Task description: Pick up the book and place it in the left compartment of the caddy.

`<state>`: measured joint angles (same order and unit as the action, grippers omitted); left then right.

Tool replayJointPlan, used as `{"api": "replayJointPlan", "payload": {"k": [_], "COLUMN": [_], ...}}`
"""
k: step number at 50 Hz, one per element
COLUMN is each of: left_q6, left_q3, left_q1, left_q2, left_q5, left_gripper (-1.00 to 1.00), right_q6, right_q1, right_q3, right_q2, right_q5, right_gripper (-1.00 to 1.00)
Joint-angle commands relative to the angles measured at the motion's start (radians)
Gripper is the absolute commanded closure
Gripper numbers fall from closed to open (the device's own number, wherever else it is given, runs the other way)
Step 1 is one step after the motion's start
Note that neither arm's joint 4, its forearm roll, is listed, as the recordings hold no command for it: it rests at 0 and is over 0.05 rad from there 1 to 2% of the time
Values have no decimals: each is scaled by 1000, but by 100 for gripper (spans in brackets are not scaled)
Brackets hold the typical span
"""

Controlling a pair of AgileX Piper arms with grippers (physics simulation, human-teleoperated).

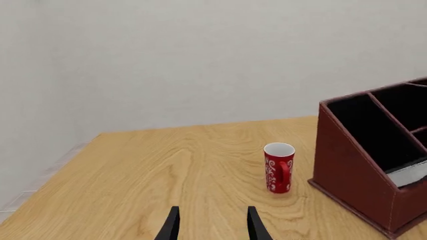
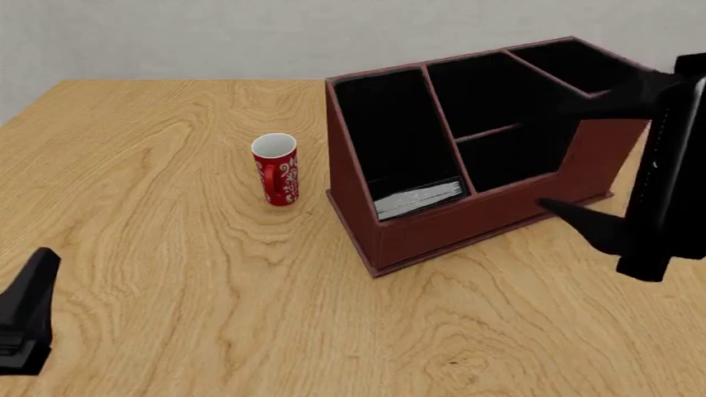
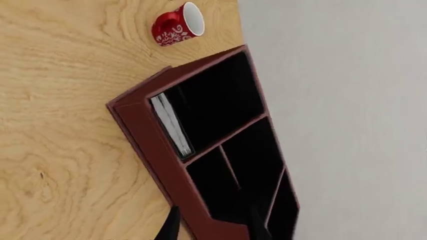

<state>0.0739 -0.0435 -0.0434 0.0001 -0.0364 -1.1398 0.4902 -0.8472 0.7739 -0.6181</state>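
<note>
Currently listed: book [image 2: 417, 199], white page edges up, lying low at the front end of the left compartment [image 2: 388, 124] of the caddy [image 2: 485, 219]. Caddy: reddish-brown, black-lined, standing on the wooden table [image 2: 165, 273]. Red cup [image 2: 276, 169]: upright, just left of the caddy, not touching. Right gripper [image 2: 601, 157]: over the caddy's right end, fingers spread wide, holding nothing. Left gripper [image 1: 212, 225]: well left of the caddy, fingers parted, empty.
</note>
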Motion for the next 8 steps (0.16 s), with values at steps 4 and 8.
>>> {"api": "replayJointPlan", "payload": {"k": [4,8], "left_q6": [35,52], "left_q3": [-11,-20], "left_q1": [-62,-81], "left_q2": [0,0], "left_q5": [8,10], "left_gripper": [-100,-100], "right_q6": [141,175], "right_q1": [-47,-73], "right_q3": [37,54], "right_q2": [-101,-120], "right_q5": [16,36], "right_gripper": [-100,-100]}}
